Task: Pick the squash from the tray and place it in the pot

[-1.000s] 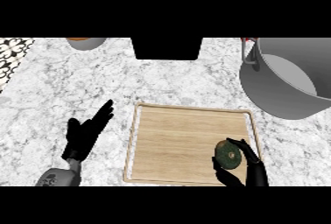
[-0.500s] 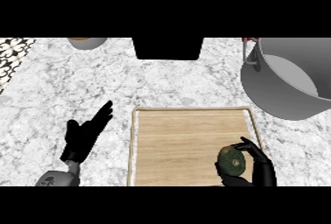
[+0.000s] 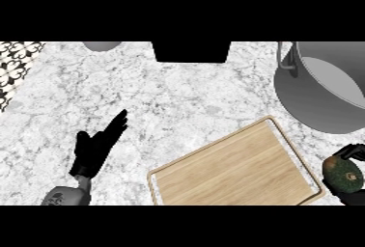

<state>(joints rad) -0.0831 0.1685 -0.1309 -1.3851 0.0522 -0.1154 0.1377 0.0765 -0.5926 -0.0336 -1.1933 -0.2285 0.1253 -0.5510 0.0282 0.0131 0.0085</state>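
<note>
Right hand: I am curling my right hand (image 3: pixel 351 153) round the squash (image 3: pixel 343 176) at the view's right edge, black fingers wrapping over its top and below it.
Left hand: I am holding my left hand (image 3: pixel 96 149) flat and relaxed over the counter at lower left, fingers straight and pointing up and to the right, grasping nothing.
Squash: it is showing as a round, dark green body with mottled, brownish patches; it is sitting in my right hand, off the tray and just beside its right corner, below the pot.
Tray: the tray (image 3: pixel 235 169) is lying tilted on the counter, pale wood with a light rim.
Pot: the grey pot (image 3: pixel 324 87) is standing at upper right, its side handle showing on the left rim.
Counter: the counter (image 3: pixel 164 96) is showing white, grey-veined marble; a patterned tile strip (image 3: pixel 16 60) is running along the upper left edge.
</note>
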